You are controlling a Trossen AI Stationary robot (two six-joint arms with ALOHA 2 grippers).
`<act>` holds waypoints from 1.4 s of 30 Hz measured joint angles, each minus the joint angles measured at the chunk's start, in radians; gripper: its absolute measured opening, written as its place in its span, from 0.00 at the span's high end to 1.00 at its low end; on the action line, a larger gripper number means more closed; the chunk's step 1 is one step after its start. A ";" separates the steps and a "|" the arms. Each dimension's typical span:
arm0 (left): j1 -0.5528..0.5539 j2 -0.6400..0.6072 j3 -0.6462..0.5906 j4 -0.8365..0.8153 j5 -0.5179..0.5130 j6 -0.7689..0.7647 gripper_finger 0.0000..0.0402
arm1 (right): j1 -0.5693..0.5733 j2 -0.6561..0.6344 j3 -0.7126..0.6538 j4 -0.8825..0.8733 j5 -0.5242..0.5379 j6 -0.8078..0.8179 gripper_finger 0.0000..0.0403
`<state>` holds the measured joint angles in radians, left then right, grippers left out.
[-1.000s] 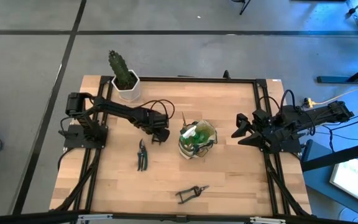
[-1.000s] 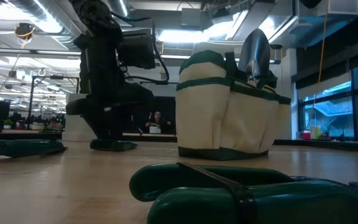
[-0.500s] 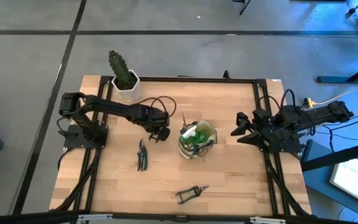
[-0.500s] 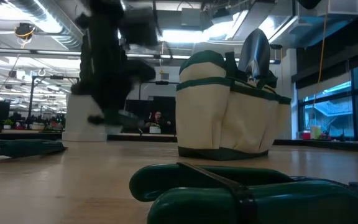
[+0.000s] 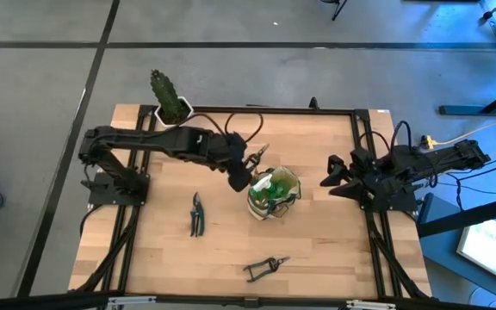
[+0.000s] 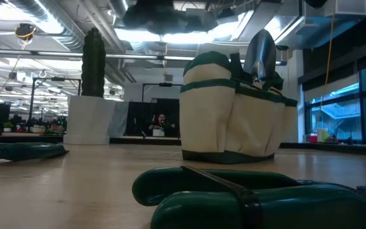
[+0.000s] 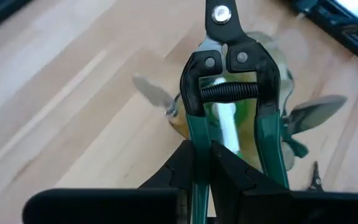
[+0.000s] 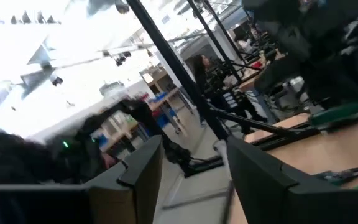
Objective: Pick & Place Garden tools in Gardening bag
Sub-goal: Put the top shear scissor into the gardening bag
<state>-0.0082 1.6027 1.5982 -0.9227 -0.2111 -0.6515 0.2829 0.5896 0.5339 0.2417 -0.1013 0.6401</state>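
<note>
while left end effector (image 7: 202,163) clamps one shears (image 7: 232,99), two shears (image 5: 196,214) on table (image 5: 317,250), right end effector (image 5: 327,181) apart

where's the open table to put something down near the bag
Bare wood lies between the gardening bag and the right claw, and along the far edge past the cactus pot. It is crowded on the bag's left, where the left claw holds shears. Two more tools lie nearer the front.
</note>
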 joint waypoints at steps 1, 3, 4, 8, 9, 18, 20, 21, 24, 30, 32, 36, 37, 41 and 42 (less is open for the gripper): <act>0.000 0.015 0.034 -0.009 0.005 0.007 0.94 | 0.000 0.000 0.000 0.011 0.000 0.030 0.54; 0.004 0.047 0.101 -0.021 0.042 0.021 0.94 | 0.000 0.001 0.000 0.023 0.000 0.098 0.54; 0.006 0.069 0.132 -0.041 0.068 0.032 0.94 | 0.000 0.001 0.000 0.035 0.000 0.115 0.54; 0.012 0.194 0.242 -0.127 0.182 0.110 0.94 | -0.001 0.000 0.000 0.074 0.000 0.117 0.54; 0.011 0.227 0.271 -0.154 0.198 0.126 0.94 | -0.001 0.000 0.000 0.077 -0.001 0.120 0.54; 0.027 0.428 0.504 -0.303 0.303 0.209 0.94 | 0.000 0.000 0.000 0.075 0.027 0.189 0.61; 0.043 0.449 0.550 -0.355 0.332 0.196 0.94 | 0.000 0.000 0.000 0.074 0.040 0.190 0.69; 0.052 0.460 0.569 -0.387 0.354 0.191 0.94 | 0.000 0.000 0.000 0.073 0.048 0.190 0.74; 0.074 0.484 0.611 -0.480 0.426 0.167 0.94 | 0.000 0.000 0.000 0.066 0.062 0.186 0.90; 0.079 0.494 0.626 -0.544 0.449 0.158 0.94 | 0.000 -0.001 0.000 0.040 0.125 0.186 0.99; 0.078 0.493 0.626 -0.534 0.452 0.157 0.94 | 0.000 -0.001 0.000 0.028 0.126 0.186 0.99; 0.076 0.493 0.626 -0.515 0.475 0.151 0.94 | 0.000 -0.001 0.000 0.026 0.125 0.186 0.99; 0.075 0.493 0.626 -0.500 0.478 0.148 0.94 | 0.000 -0.001 0.000 0.026 0.125 0.186 0.99; 0.075 0.504 0.626 -0.453 0.534 0.129 0.94 | 0.000 -0.001 0.000 0.026 0.119 0.187 1.00; 0.075 0.507 0.626 -0.455 0.535 0.129 0.94 | 0.000 -0.001 0.000 0.026 0.119 0.190 1.00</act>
<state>0.0669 2.1102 2.2243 -1.3778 0.3237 -0.5228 0.2829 0.5884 0.5339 0.2676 0.0175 0.8299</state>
